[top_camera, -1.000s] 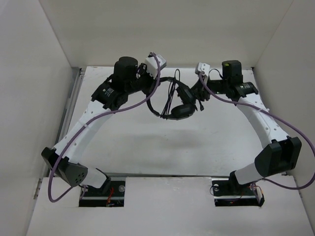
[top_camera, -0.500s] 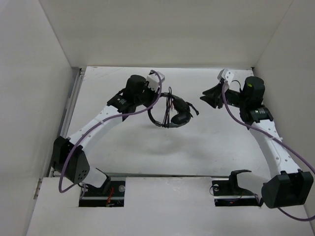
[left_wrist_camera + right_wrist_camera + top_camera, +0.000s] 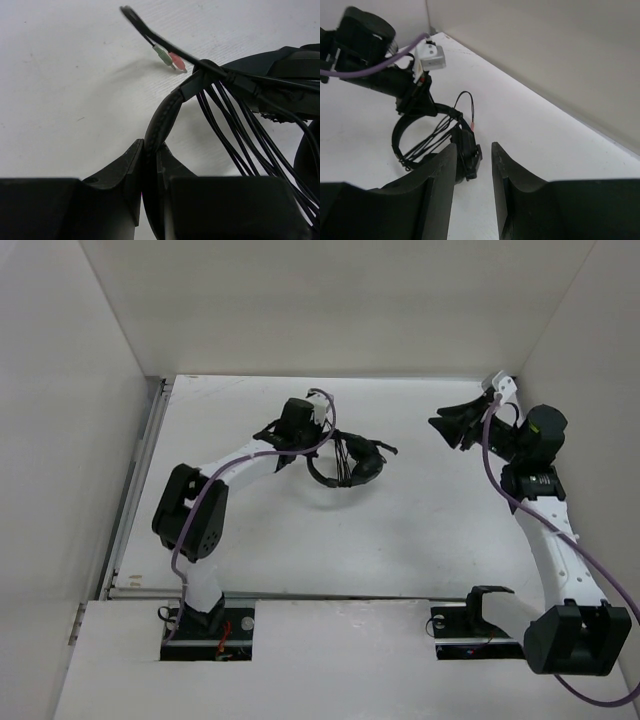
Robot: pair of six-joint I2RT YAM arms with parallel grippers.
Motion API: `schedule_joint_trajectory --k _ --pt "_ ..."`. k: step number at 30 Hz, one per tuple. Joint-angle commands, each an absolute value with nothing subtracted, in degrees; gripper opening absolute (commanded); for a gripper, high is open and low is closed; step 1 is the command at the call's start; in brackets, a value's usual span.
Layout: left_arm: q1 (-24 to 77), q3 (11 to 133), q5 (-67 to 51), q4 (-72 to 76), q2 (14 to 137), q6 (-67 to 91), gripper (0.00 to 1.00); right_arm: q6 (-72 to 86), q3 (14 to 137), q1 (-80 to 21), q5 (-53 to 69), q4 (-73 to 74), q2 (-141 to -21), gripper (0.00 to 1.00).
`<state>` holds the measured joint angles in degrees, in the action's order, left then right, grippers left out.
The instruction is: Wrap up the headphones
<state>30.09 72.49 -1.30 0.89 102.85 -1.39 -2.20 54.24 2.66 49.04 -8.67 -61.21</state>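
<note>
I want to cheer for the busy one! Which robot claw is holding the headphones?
The left claw: it is pinched shut on the black headband of the headphones. The right claw is open, holds nothing, and is off to the side.

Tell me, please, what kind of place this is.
Probably a lab robot test cell: a white table boxed in by plain white walls, a left arm and a right arm bolted at its near edge, with headphones to handle.

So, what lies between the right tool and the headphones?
Only bare table separates the right tool from the headphones; the top external view shows it.
</note>
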Motion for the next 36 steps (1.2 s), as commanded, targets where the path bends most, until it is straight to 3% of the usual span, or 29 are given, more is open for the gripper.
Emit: schedule_joint_trajectory --k 1,9,20,29,36 --pt "29.4 79.0 -1.6 7.6 105.2 2.1 0.01 0.3 53.3 4.2 49.1 -13.6 -59.2 0.4" --pt "28.5 87.1 -1.2 7.3 115.5 1.8 0.01 0.4 51.1 6.5 49.4 -14.1 -58.4 0.41" --pt "27.3 89.2 -0.7 6.9 121.2 0.0 0.06 0.4 50.6 7.6 49.4 -14.1 -58.5 0.42" --pt "27.4 89.9 2.3 5.5 122.4 -1.3 0.3 0.3 50.2 8.3 49.5 -14.1 -58.6 0.43" --pt "27.4 86.7 1.9 3.3 115.0 -1.5 0.39 -0.6 49.2 8.3 49.7 -14.2 -58.4 0.45"
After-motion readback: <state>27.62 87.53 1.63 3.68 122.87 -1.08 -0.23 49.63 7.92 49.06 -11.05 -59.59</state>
